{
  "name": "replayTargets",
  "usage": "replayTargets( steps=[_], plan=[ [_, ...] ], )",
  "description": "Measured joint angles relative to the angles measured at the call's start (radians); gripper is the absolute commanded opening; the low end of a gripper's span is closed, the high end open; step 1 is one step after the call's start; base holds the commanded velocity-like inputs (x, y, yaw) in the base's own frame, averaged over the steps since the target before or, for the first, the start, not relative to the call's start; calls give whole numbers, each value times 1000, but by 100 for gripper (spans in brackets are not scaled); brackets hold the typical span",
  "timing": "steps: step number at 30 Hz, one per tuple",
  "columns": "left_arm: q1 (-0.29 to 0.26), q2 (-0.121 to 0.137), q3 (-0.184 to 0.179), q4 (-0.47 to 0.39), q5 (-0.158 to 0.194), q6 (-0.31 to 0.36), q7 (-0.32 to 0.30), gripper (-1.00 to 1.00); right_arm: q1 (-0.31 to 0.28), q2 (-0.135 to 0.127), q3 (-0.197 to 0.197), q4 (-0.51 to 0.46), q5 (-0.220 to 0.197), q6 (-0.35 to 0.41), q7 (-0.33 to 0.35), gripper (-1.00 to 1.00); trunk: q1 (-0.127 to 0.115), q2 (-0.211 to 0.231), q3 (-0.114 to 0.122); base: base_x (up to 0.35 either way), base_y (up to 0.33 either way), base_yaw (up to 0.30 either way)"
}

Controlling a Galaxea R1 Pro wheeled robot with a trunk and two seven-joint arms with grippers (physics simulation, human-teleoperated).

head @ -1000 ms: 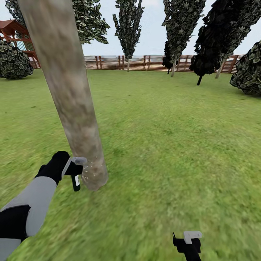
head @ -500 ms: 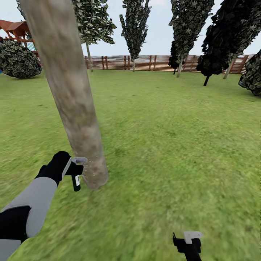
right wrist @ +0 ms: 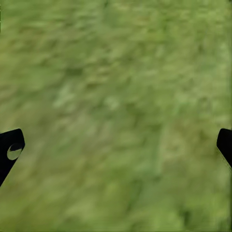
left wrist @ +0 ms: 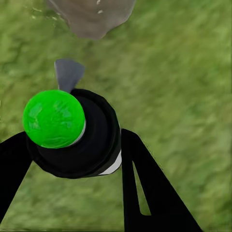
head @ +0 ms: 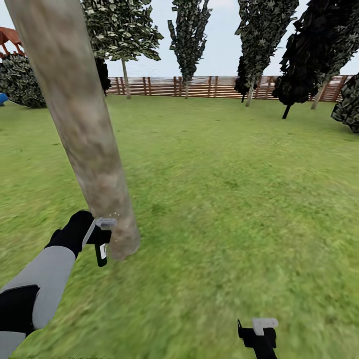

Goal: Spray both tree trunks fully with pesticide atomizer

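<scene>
Pesticide atomizer (head: 101, 251) sits clamped in the left gripper (head: 99, 238) at about eight o'clock in the head view, hanging just beside the foot of the tree trunk (head: 80, 124), which rises toward eleven o'clock. A few whitish specks of pesticide (head: 113, 215) dot the bark near the nozzle. From the left wrist camera the bottle (left wrist: 79, 140) shows a green cap, squeezed between the two black fingers (left wrist: 145, 188), with the trunk base (left wrist: 92, 14) at twelve o'clock. Grass (head: 224, 199) spreads toward the wooden fence (head: 199, 86) at twelve. At five o'clock the right gripper (head: 259, 334) hangs over lawn; in the right wrist view its fingertips (right wrist: 10, 150) stand wide apart, holding nothing.
</scene>
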Motion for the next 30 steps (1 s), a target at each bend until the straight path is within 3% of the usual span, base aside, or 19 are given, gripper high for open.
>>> replayTargets(
  steps=[3,13,17,19,22,23,30],
  plan=[
    [52,8,3,0,-2,-6,0,-100,0,1,0,0,0,0,0,100,0,0,0,181,-234,273],
    [93,3,2,-2,2,-25,3,-100,0,0,0,0,0,0,0,100,0,0,0,231,-190,94],
    [157,-7,6,0,10,-66,4,-100,0,1,0,0,0,0,0,100,0,0,0,79,-260,239],
    [222,1,21,2,1,-121,4,-100,0,1,0,0,0,1,1,100,0,0,0,97,-273,274],
    [266,5,87,0,7,-152,3,-100,0,1,0,0,0,1,1,100,0,0,0,114,-274,178],
    [275,4,111,1,4,-193,4,-100,0,1,0,0,0,1,1,100,0,0,0,142,-265,40],
    [281,1,131,1,9,-239,3,-100,0,0,0,1,0,1,1,100,0,0,0,226,-201,7]
  ],
)
